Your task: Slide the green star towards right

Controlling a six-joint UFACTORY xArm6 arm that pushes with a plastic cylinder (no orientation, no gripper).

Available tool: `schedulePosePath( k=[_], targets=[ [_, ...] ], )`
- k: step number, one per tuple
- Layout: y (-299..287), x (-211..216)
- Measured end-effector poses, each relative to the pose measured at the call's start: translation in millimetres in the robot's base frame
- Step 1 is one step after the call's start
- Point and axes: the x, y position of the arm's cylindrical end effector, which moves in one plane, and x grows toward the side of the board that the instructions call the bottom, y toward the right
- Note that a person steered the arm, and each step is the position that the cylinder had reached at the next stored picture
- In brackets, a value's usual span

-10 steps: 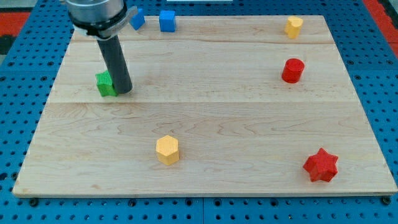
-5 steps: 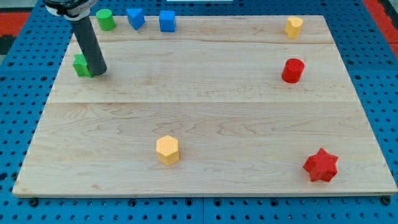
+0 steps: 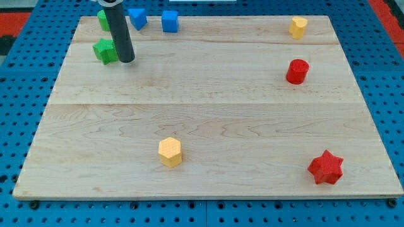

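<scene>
My tip (image 3: pixel 127 60) rests on the wooden surface (image 3: pixel 208 126) near its far-left corner, touching or just beside the green star (image 3: pixel 104 50), which sits at the tip's nine o'clock. The dark rod rises from the tip toward twelve o'clock and leaves the view at its top edge. There are no fingers on this rod, so nothing is clasped; the tip only stands against the star's side that faces the view's right.

The green star lies at about ten o'clock from the surface's middle, close to the left edge and a little in from the far edge. At the star's twelve o'clock, near the far edge, a second green block (image 3: pixel 101 18) shows partly behind the rod; its shape is a cylinder. At one o'clock from the tip stand two blue blocks near each other: a tilted blue block (image 3: pixel 137 18) and a blue cube (image 3: pixel 169 21) to its three o'clock.

Well apart, toward the view's right, a yellow block (image 3: pixel 298 27) sits near the far-right corner, and a red cylinder (image 3: pixel 297 71) stands at its six o'clock. A yellow hexagonal block (image 3: pixel 170 152) lies at about seven o'clock from the surface's middle, and a red star (image 3: pixel 326 167) lies near the near-right corner.
</scene>
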Motion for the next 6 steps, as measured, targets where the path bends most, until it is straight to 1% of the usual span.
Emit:
schedulePosePath(
  k=[1, 2, 4, 5, 6],
  targets=[
    [-34, 10],
    [-87, -21],
    [-70, -78],
    [-63, -96],
    [-30, -85]
  ],
)
